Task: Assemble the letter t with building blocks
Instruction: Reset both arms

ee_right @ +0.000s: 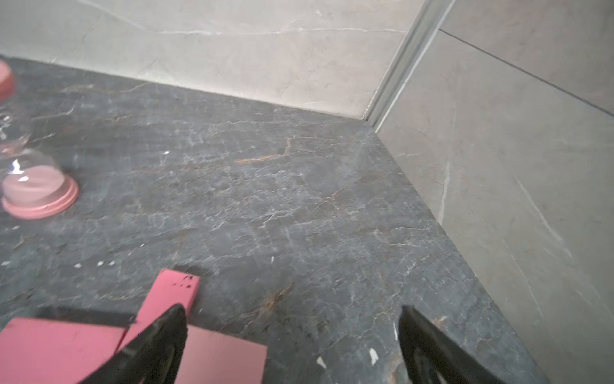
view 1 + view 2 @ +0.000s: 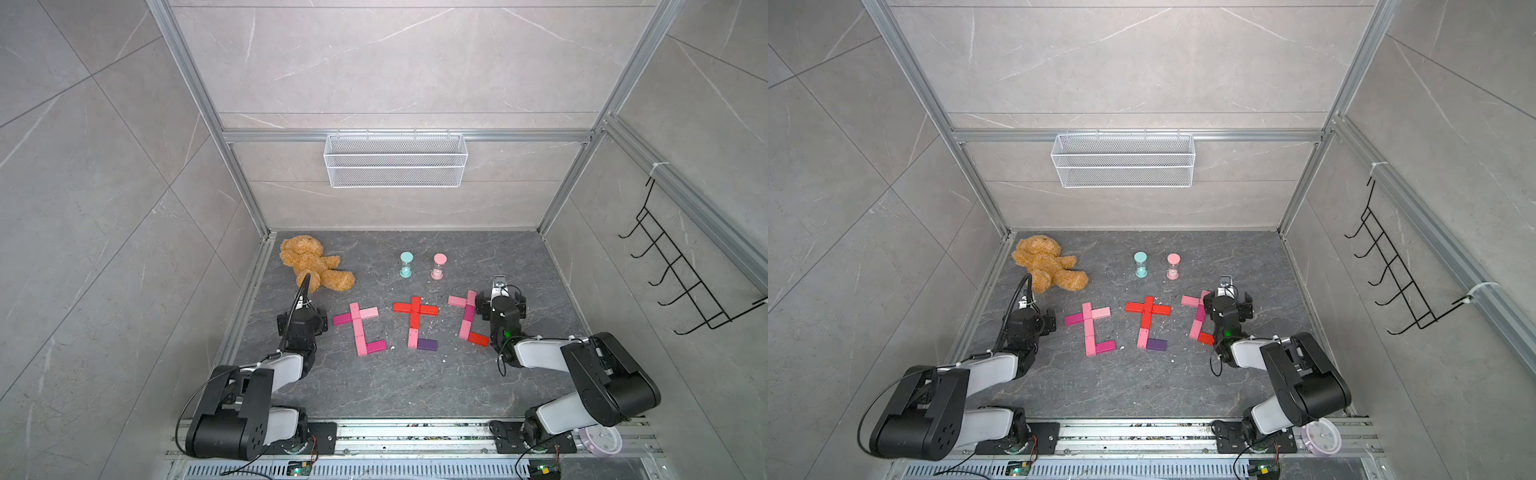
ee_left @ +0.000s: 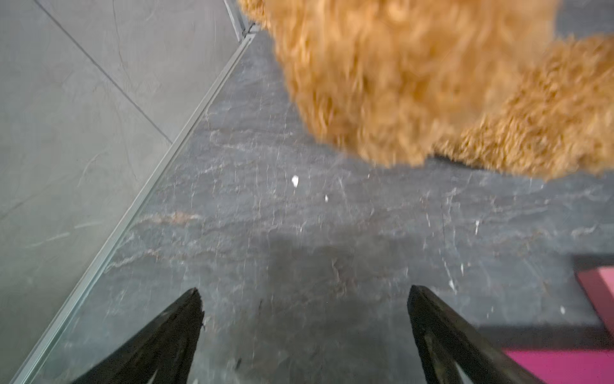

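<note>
My left gripper [image 3: 304, 292] is spread wide over the bare dark tabletop [image 3: 299, 216] with nothing between its fingers. It sits at about 9 o'clock of the layout, and the teddy bear [image 2: 309, 262] lies beyond it toward 11 o'clock. My right gripper [image 1: 291, 308] is also spread and empty, at 3 o'clock. In the right wrist view, one finger crosses a light pink block [image 1: 176, 291].

The building blocks [image 2: 415, 316] lie flat mid-table as three t shapes side by side. The pink and magenta t [image 2: 359, 328] is toward 9 o'clock and the mostly red t [image 2: 415, 309] is in the centre. The pink, magenta and red t [image 2: 466, 320] is toward 3 o'clock, partly hidden by my right wrist. The teal hourglass timer [image 2: 406, 264] and the pink hourglass timer [image 2: 439, 266] stand at 12 o'clock, apart from the blocks.

I judge these blocks light, stiff and smooth, so they would slide on this hard top at the slightest nudge. I would pinch one across its narrow width at mid-length, coming straight down, since each block touches its neighbours and a stray finger would skew a finished letter.
</note>
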Tool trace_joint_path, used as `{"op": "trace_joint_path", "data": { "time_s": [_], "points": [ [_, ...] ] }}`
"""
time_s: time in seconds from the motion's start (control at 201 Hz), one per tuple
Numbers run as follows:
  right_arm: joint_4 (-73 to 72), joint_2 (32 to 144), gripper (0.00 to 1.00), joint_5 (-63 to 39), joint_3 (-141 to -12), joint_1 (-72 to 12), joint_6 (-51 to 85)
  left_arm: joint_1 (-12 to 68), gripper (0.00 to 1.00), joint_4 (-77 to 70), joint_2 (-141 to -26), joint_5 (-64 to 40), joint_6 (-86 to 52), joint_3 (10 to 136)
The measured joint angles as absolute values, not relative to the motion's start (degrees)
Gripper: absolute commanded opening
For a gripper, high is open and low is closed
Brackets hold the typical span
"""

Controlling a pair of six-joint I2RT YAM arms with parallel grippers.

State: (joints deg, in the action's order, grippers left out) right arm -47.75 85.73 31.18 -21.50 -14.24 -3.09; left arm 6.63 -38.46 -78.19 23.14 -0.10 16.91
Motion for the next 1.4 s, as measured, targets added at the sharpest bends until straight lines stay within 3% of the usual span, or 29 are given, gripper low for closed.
{"op": "trace_joint_path", "data": {
  "time_s": [0.164, 0.438, 1.269, 1.404],
  "points": [
    [-50.11, 84.95, 1.00, 24.95, -19.27, -8.51, 0.08, 1.76, 1.00, -48.36, -85.21, 17.82, -0.01, 16.36],
    [-53.69, 87.02, 1.00, 16.36, -19.22, -5.96, 1.85, -2.13, 1.00, -47.13, -86.08, 11.31, -1.10, 19.53],
    [-53.89, 87.02, 1.00, 14.28, -19.20, -5.87, 2.00, -2.66, 1.00, -45.30, -86.08, 5.15, -1.26, 19.73],
    [-53.89, 87.02, 1.00, 14.26, -19.20, -5.87, 1.98, -2.98, 1.00, -45.58, -86.08, -0.21, 0.27, 19.64]
  ]
}}
